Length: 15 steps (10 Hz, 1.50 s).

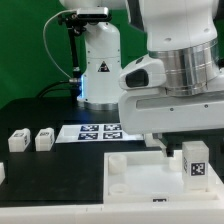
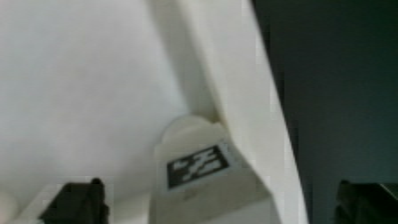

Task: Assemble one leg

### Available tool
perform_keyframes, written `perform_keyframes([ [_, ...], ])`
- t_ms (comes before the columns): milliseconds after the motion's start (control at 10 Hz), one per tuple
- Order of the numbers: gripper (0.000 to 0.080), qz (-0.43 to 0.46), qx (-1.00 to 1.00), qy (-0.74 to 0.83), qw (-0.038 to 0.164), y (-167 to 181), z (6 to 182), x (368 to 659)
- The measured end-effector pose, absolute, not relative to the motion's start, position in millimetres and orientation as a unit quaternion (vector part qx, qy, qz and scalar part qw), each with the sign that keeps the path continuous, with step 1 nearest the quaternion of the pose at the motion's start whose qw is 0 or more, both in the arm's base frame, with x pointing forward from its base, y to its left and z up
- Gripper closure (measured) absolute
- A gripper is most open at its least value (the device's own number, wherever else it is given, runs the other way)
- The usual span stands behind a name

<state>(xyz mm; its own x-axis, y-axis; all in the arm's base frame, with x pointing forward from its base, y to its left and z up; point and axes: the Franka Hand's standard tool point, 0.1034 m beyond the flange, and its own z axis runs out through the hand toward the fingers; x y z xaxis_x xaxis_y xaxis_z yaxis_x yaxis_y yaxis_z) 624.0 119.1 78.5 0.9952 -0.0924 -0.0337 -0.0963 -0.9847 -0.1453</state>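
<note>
Since its dark fingertips point(image 2: 75, 200) stand wide apart and grip nothing, the gripper point(image 2: 219, 203) seems poised to straddle the leg point(image 1: 196, 163). In the exterior view the leg stands upright on the white panel point(image 1: 130, 175) at four o'clock. Two spare legs point(image 1: 17, 141) wait at nine o'clock.

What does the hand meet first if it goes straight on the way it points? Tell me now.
Most likely the leg: the wrist view shows it ahead of the open hand, between the fingers, at the edge of the flat white piece. Depth is unclear.
</note>
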Motion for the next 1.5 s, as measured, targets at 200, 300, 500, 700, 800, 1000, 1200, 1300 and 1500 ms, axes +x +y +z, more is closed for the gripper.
perform_keyframes([
  [200,0.0150,-0.006,-0.997,0.027,0.074,125.1,75.5,624.0],
  [300,0.0279,-0.007,-0.997,0.022,0.074,124.2,75.6,624.5],
  [500,0.0414,-0.002,-0.993,0.090,0.075,122.1,75.1,625.0],
  [700,0.0486,0.005,-0.978,0.192,0.076,121.3,74.7,625.4],
  [800,0.0490,-0.001,-0.959,0.269,0.092,116.4,72.7,628.2],
  [1000,0.0490,-0.004,-0.901,0.418,0.118,112.8,71.7,630.4],
  [1200,0.0501,0.020,-0.813,0.565,0.139,114.8,70.7,628.2],
  [1300,0.0502,0.027,-0.782,0.606,0.142,117.4,70.1,627.7],
  [1500,0.0503,0.040,-0.737,0.658,0.147,118.0,70.1,627.6],
])
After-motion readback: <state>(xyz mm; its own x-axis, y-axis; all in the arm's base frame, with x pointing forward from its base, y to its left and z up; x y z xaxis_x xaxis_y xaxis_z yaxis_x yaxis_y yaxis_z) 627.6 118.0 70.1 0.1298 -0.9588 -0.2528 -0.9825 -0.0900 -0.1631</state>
